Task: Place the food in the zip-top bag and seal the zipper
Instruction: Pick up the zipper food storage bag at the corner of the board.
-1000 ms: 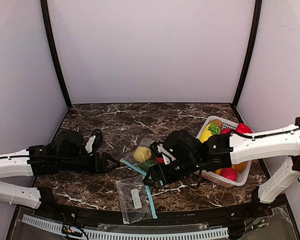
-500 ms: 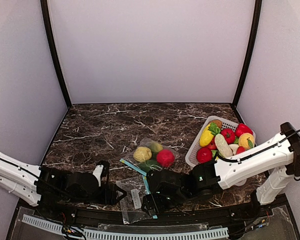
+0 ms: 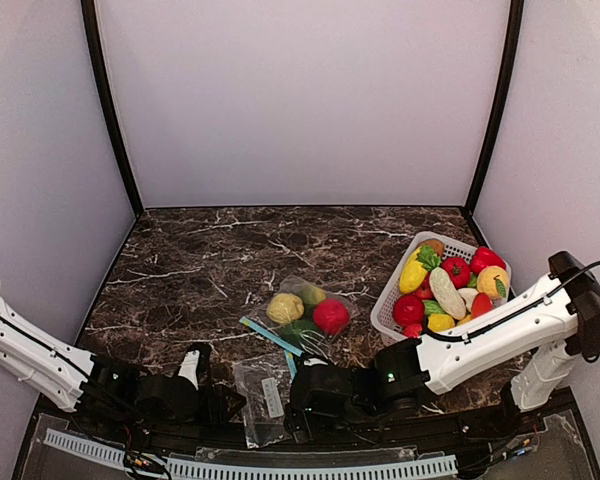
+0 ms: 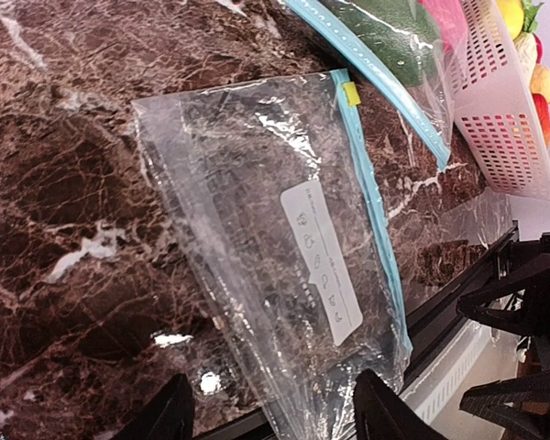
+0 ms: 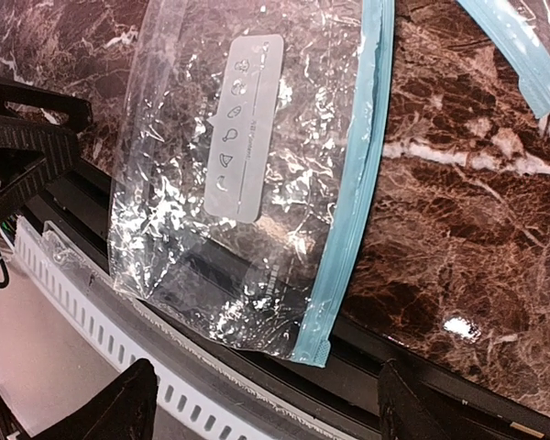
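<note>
Arms of mine had both dropped back from mid-table to the near edge. My left tool [image 4: 273, 414] hung with fingers apart over the empty zip-top bag [image 4: 257, 229], which lay flat and crinkled. My right tool [image 5: 270, 403] gaped over it too, holding nothing. Beyond, the filled bag [image 3: 305, 312] held four pieces of food [image 3: 330, 316]; the rest sat in the basket [image 3: 392, 300] at far right. I judged a fresh bag was next.

Behind clear zip-top bag of toy fruit [image 3: 302, 312]: dark marble tabletop [image 3: 200, 260] bare, wide passage. Right: white slotted plastic basket [image 3: 390, 300] blocks. Left: free. Near side: flat empty clear bag [image 3: 263, 400], left gripper [image 4: 273, 417] and right gripper [image 5: 266, 408] flanking, tight.
</note>
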You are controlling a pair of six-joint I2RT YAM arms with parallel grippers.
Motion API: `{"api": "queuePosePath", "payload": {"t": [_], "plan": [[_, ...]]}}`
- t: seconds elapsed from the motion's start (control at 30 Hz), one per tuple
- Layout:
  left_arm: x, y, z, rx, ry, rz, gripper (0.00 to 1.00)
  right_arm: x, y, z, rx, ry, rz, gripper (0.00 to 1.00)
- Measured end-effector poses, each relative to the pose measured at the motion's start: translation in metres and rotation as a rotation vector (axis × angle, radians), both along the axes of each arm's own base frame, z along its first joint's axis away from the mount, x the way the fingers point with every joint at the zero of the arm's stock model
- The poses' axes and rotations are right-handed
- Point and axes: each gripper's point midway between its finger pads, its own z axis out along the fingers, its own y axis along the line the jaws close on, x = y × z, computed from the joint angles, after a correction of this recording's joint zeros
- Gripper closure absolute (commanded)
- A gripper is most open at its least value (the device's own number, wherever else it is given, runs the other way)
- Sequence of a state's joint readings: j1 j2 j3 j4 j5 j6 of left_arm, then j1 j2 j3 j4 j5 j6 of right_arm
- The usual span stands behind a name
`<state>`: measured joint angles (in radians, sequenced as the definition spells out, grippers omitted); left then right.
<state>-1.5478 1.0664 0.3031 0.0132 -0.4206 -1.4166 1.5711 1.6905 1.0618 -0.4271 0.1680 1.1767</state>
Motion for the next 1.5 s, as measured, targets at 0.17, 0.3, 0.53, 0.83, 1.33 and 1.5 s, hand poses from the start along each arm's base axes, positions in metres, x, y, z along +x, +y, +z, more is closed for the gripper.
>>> {"api": "queuePosePath", "payload": {"t": [0.17, 0.3, 0.53, 0.83, 1.33, 1.5], "plan": [[0.002, -0.011, 0.008, -0.083, 0.011, 0.026, 0.47, 0.004, 0.004, 0.007, 0.010, -0.020, -0.019, 0.20], [0.002, -0.016, 0.006, -0.103, 0.016, 0.029, 0.47, 0.007, 0.001, 0.006, 0.000, -0.032, -0.030, 0.20], [0.005, -0.020, -0.002, -0.107, 0.036, 0.044, 0.53, 0.012, -0.003, 0.021, 0.024, -0.055, -0.046, 0.20], [0.013, -0.024, -0.014, -0.105, 0.071, 0.063, 0.58, 0.015, -0.004, 0.028, 0.039, -0.068, -0.065, 0.20], [0.015, -0.026, -0.028, -0.111, 0.100, 0.085, 0.98, 0.020, -0.010, 0.034, 0.043, -0.091, -0.087, 0.21], [0.015, -0.025, -0.029, -0.121, 0.093, 0.077, 0.99, 0.022, -0.015, 0.045, 0.054, -0.103, -0.095, 0.20]]}}
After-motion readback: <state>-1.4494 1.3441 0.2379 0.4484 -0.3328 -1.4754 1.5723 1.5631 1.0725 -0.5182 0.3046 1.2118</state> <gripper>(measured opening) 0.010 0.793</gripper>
